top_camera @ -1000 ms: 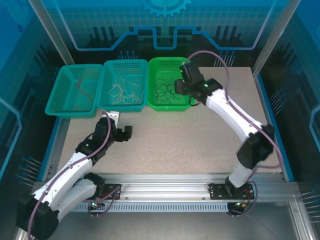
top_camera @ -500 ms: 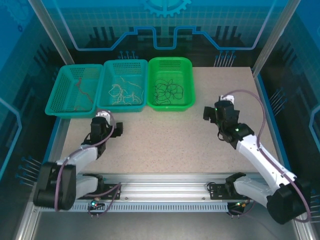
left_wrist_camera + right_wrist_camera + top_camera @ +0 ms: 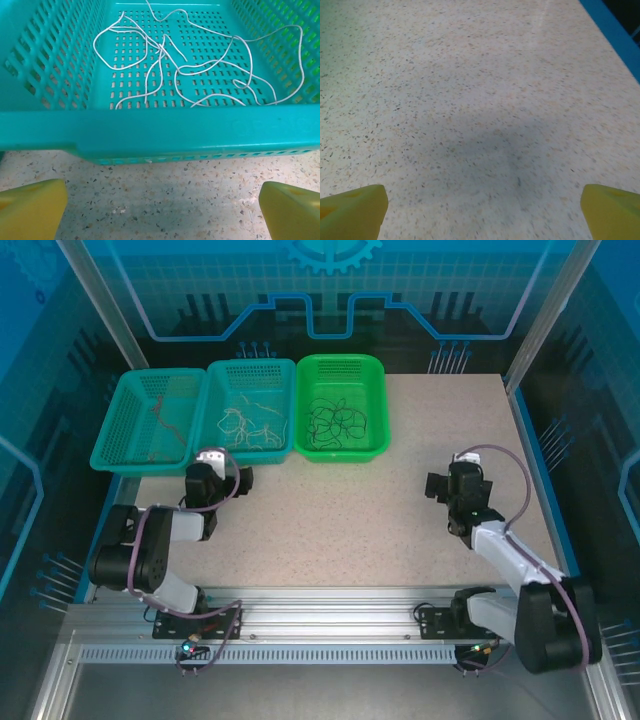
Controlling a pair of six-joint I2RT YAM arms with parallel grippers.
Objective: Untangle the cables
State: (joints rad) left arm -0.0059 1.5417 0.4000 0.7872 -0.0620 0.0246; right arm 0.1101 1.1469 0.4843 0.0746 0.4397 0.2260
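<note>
The cables lie sorted in three baskets at the back left. Red cables (image 3: 160, 420) are in the left teal basket (image 3: 110, 430), whitish cables (image 3: 245, 423) in the middle teal basket (image 3: 245, 455), and black cables (image 3: 338, 420) in the green basket (image 3: 340, 452). My left gripper (image 3: 220, 480) hovers above the table just in front of the middle basket, open and holding nothing. The left wrist view looks over the basket's near rim (image 3: 160, 132) at the whitish cables (image 3: 161, 49), with the left gripper (image 3: 162, 205) over bare tabletop. My right gripper (image 3: 452, 483) is open above bare table at the right, as the right gripper (image 3: 482, 207) shows.
Both arms are folded back close to their bases. The speckled tabletop (image 3: 350, 510) stretches between the two grippers. A blue raised edge (image 3: 615, 35) borders the table on the right. Metal frame posts stand at the back corners.
My right arm pulled back from the green basket to the right side of the table, and its jaws opened wide. My left arm folded in, its gripper now just before the middle basket.
</note>
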